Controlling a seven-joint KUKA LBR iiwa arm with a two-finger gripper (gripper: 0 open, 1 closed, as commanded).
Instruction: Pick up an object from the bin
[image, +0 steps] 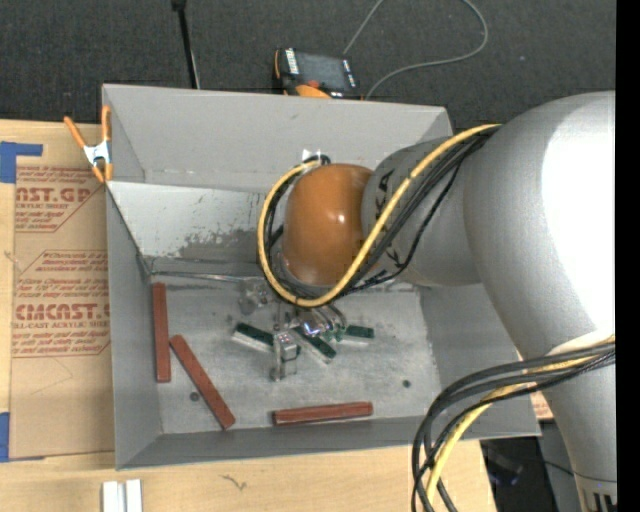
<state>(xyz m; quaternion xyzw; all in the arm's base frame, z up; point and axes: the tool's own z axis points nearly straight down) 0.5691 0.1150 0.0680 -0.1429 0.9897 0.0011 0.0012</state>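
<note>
Evidently the gripper (287, 352) is down near the floor of the bin (130, 250), right under the arm's orange cover (325, 220), which hides much of it. Whether it is spread or closed cannot be told, and nothing can be seen in its hold.

Around the gripper lies a small heap of thin green and pale pieces (300, 335). One dark green strip (254, 333) sits just to its left and a second green strip (356, 331) lies near on its right. The likeliest target is whichever piece is directly beneath the tip, though which one that is stays unclear.

Three reddish-brown bars lie well apart from the gripper. An upright bar (160, 330) is far to its left, a slanted bar (202, 382) is below and to its left, and a flat bar (322, 412) is below it.

To do the grasp well, I judge the gripper should settle squarely on a single strip and close across its narrow width, not along its length. Pieces this thin and this crowded could slip out or come up in pairs. A straight, gentle lift clear of the heap would help the gripper keep the piece it takes.
</note>
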